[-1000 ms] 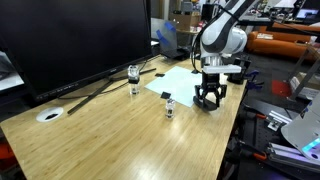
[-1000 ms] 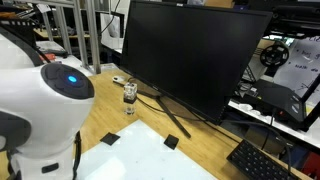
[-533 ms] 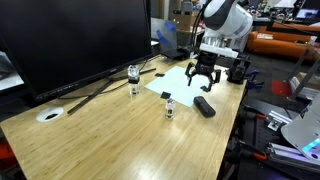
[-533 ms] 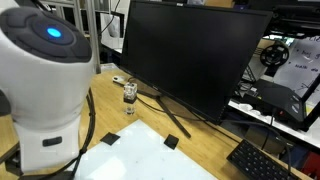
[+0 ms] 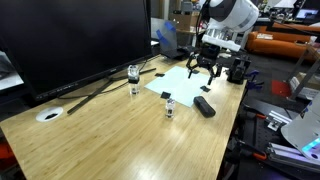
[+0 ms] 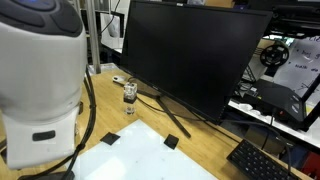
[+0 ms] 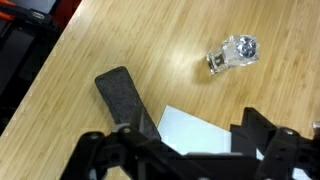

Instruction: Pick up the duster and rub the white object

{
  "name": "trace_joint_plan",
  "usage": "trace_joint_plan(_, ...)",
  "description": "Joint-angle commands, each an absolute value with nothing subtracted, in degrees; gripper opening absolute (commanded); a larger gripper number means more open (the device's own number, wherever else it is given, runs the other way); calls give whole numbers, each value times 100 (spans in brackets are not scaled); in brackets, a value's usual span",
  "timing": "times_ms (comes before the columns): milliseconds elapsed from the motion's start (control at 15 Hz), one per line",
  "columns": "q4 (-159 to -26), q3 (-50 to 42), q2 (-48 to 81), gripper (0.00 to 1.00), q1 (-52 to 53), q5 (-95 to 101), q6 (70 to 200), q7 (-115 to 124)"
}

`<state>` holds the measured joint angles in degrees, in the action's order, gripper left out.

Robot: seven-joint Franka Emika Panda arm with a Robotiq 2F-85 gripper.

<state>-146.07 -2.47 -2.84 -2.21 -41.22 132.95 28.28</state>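
**A:** Where is the duster now?

**B:** The duster (image 5: 204, 106) lies flat on the wooden table (image 5: 110, 140), just beside a corner of the white sheet (image 5: 178, 80). The gripper (image 5: 201, 72) hangs above the sheet, its fingers spread wide and empty.

**A:** How should it be picked up?

**B:** I'd move over the duster's middle and turn the wrist so the jaws cross its short width. Then come straight down and close on the long sides. It's a matte black oblong with rounded ends, so a centred hold should keep it level for rubbing.

**A:** Any hazards?

**B:** A small clear glass piece (image 7: 233, 53) stands near, so steer clear of it. The sheet looks paper-thin and smooth, and seems to be taped down to the polished wood. Press lightly, or it may crease.
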Motion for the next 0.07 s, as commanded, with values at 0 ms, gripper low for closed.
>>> trace_joint_plan(0,-14603,-233,-286,100,-237,-4115,13285,2834)
